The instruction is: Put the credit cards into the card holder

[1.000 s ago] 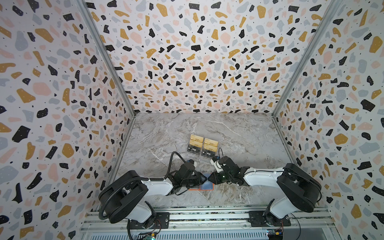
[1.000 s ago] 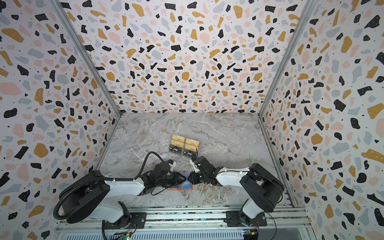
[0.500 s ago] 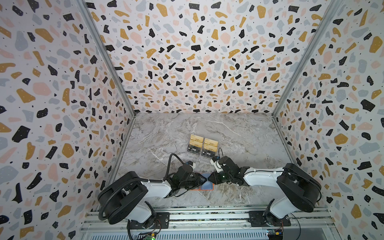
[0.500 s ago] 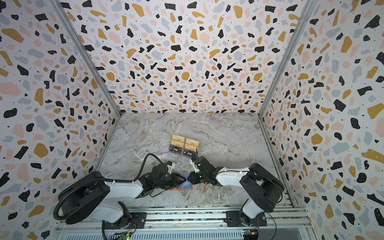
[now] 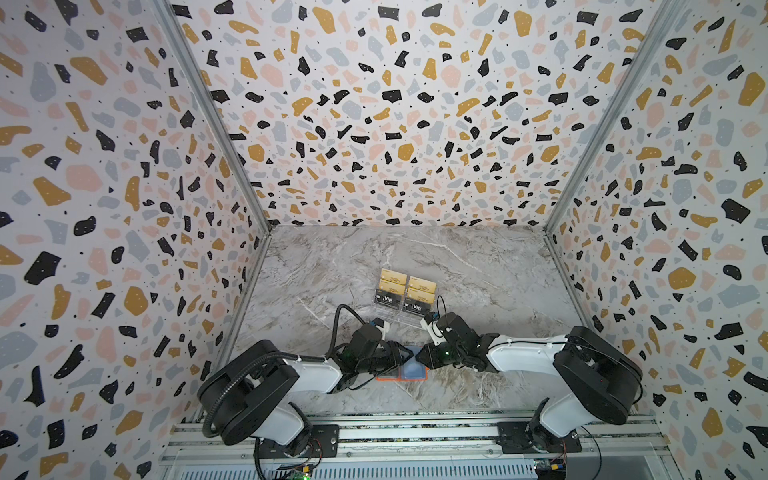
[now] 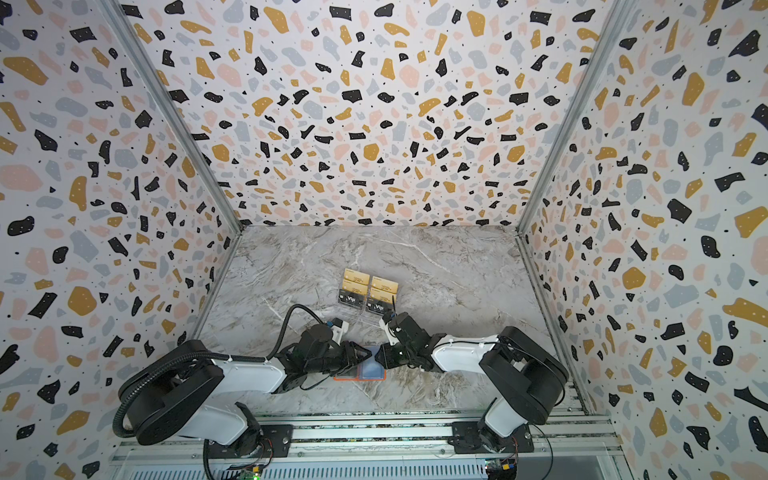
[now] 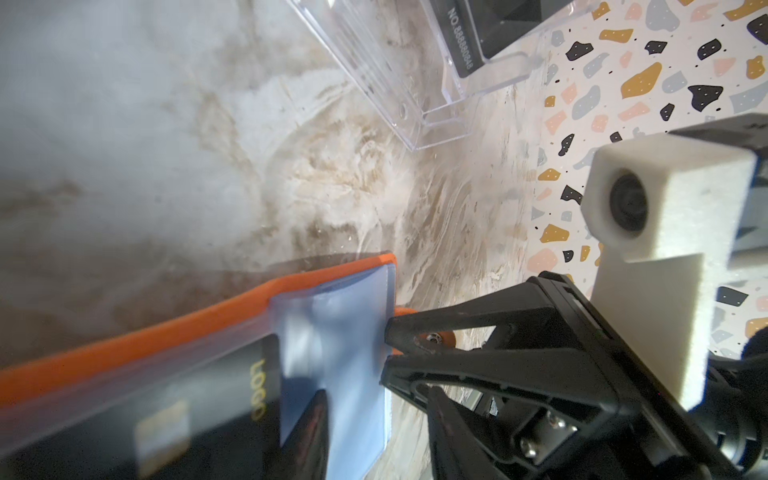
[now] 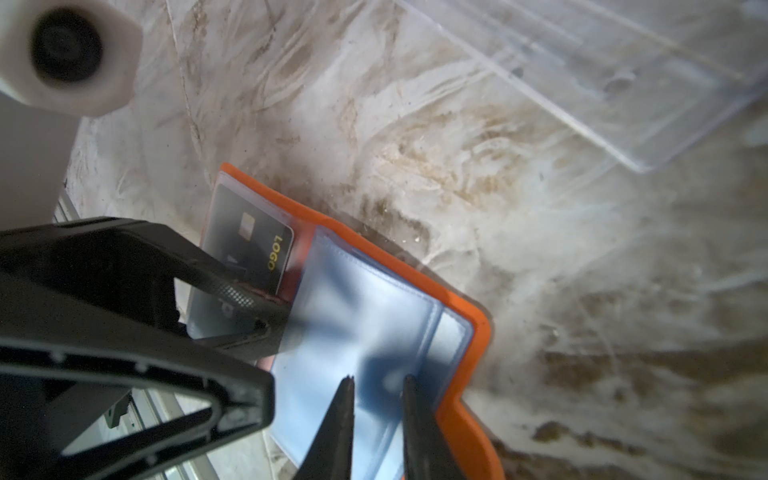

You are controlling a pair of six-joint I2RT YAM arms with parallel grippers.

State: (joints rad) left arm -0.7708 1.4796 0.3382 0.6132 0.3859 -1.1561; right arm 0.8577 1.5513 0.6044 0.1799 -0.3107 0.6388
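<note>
Both top views: card holder (image 5: 411, 371) largely hidden under left gripper (image 5: 406, 356) and right gripper (image 5: 420, 358); only 1 orange edge and some blue sleeve show. Print on gold cards (image 5: 422, 286) too small to read. Left wrist view: black card (image 7: 199, 415) blurred and cut by the frame edge; acrylic stand (image 7: 399, 83) also cut off. Neither gripper's hold can be judged.

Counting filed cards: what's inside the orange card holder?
Inside the orange leather-like card holder: bluish clear sleeves and one black plastic card with "LOGO" lettering. The left tool and the overlapping sleeves hide anything else.
</note>
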